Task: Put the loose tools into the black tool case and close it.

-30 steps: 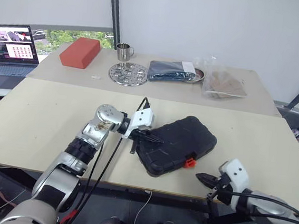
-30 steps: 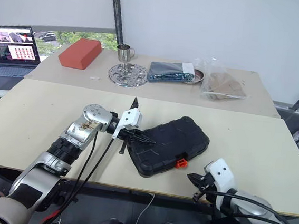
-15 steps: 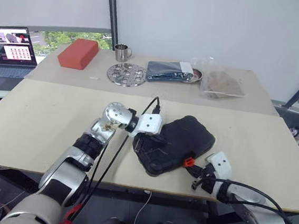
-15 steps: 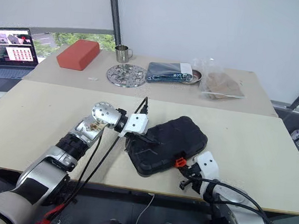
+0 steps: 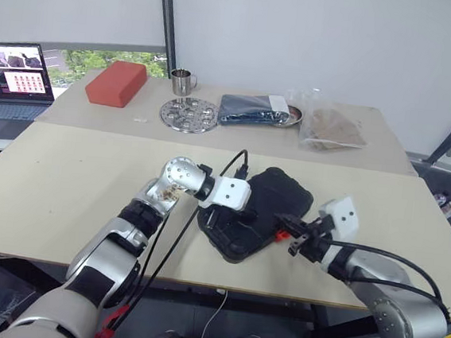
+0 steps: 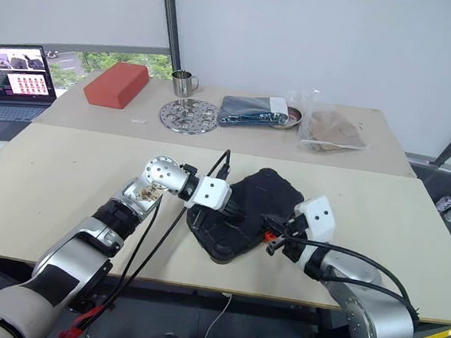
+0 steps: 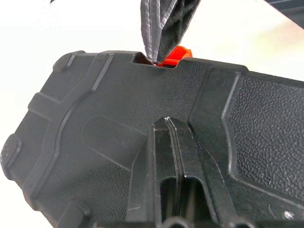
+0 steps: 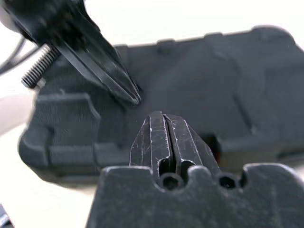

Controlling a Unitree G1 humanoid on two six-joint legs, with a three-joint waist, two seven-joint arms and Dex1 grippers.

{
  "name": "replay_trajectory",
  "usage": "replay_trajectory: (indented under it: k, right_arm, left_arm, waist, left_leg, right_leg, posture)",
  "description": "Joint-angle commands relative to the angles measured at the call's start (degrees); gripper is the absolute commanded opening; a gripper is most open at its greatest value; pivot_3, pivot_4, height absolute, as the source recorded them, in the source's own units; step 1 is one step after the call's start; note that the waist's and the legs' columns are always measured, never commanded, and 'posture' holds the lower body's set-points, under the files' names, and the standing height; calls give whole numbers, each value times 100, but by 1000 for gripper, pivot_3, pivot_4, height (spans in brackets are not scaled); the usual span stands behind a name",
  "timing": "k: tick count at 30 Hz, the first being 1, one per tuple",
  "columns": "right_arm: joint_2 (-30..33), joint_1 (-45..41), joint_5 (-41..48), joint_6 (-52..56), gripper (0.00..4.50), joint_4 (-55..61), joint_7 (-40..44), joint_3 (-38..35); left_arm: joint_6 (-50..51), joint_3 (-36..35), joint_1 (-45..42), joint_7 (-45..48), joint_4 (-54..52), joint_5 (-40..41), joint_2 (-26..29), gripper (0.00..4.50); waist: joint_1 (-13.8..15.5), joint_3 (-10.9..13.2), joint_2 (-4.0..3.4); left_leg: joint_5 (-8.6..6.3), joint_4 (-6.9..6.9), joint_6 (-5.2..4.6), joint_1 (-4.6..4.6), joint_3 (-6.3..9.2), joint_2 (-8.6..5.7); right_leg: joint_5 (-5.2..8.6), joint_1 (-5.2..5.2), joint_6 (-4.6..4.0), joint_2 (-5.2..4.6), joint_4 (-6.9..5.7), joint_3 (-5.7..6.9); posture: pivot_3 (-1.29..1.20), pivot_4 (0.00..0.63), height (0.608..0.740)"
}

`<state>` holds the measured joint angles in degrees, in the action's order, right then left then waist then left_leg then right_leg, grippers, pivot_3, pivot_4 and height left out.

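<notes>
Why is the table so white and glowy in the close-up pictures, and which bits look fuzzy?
In the left wrist view the table behind the black tool case is washed out to near white by bright light, while the case's pebbled lid stays crisp. In the right wrist view the case looks soft and blurred, though the right tool in front is sharp.

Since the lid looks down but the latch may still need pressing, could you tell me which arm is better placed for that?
Probably the right. The right gripper, shut, sits beside the small orange latch on the flat black plastic tool case, while the left gripper, shut, rests on the lid.
</notes>
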<state>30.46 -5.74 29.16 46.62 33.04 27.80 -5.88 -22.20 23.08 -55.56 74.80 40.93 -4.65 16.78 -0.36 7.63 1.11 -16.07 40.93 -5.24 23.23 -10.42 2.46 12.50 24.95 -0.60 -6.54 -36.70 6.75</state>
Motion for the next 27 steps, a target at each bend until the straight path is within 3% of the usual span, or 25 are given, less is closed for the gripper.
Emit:
replay_trajectory:
  k: [1,4,9,27]
  right_arm:
    - [325,183,238,-4,0,363,186,-610]
    - [572,583,268,13,0,394,313,-789]
    - [694,796,-132,-271,0,59,363,-300]
    - [19,-329,-529,-434,0,-605,179,511]
  left_arm:
    - [184,234,251,91,447,-359,197,22]
    - [196,208,274,52,431,-357,208,22]
    - [212,196,265,-4,447,-361,188,22]
    - [222,187,206,-10,541,-322,103,22]
  waist:
    - [4,-1,1]
    - [7,-2,3]
    - [-26,-4,5]
    - [-89,-5,3]
  left_leg:
    - [0,0,0,-1,1,0]
    - [-4,-2,-6,-5,3,2]
    - [-19,-3,-32,-13,8,4]
    - [-14,-4,-23,-15,13,15]
  right_leg:
    - [0,-2,1,0,1,2]
    - [16,-5,27,1,1,4]
    - [20,-10,34,1,-1,2]
    - [13,-4,25,2,-4,2]
  posture:
    - [0,150,736]
    - [0,150,736]
    - [0,150,736]
    - [0,150,736]
